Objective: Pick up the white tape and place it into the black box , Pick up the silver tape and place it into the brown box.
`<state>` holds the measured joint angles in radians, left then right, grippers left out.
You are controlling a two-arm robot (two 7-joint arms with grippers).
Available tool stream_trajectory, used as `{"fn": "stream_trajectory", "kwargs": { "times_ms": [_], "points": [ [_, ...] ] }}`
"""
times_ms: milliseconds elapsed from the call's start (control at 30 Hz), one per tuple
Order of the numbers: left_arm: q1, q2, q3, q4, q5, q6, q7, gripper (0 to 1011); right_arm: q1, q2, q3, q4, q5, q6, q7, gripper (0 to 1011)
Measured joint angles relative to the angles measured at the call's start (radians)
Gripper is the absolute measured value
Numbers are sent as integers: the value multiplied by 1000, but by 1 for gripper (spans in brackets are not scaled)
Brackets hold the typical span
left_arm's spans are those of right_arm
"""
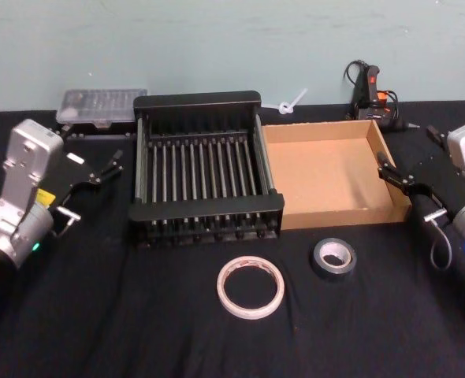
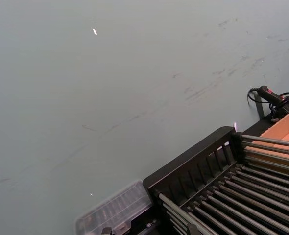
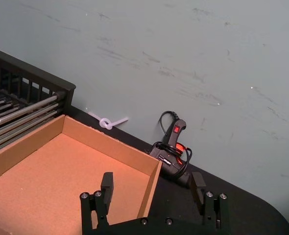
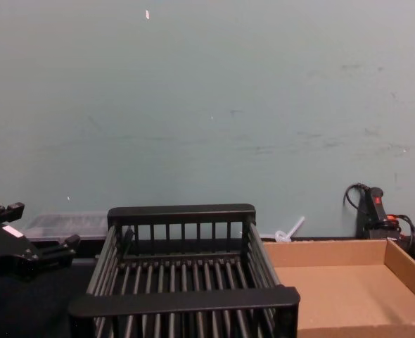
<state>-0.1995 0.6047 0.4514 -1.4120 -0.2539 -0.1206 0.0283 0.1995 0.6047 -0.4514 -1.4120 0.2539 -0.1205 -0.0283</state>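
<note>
While both tapes lie on the bench [image 1: 75, 331] from overhead, white tape [image 1: 251, 287] beside silver tape [image 1: 333, 257], each end effector, left [image 1: 106, 167] and right [image 1: 393, 175], hangs released.

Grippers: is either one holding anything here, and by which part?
Nothing is held. Both the left end effector and right end effector are open; white tape and silver tape lie on the table.
</note>
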Motion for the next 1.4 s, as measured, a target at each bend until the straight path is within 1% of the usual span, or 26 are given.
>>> {"fn": "stream_trajectory", "kwargs": {
  "times_ms": [1400],
  "points": [
    [0,0,0,0,0,0,0,1001,0,0,0,0,0,0,0,1002]
  ]
}}
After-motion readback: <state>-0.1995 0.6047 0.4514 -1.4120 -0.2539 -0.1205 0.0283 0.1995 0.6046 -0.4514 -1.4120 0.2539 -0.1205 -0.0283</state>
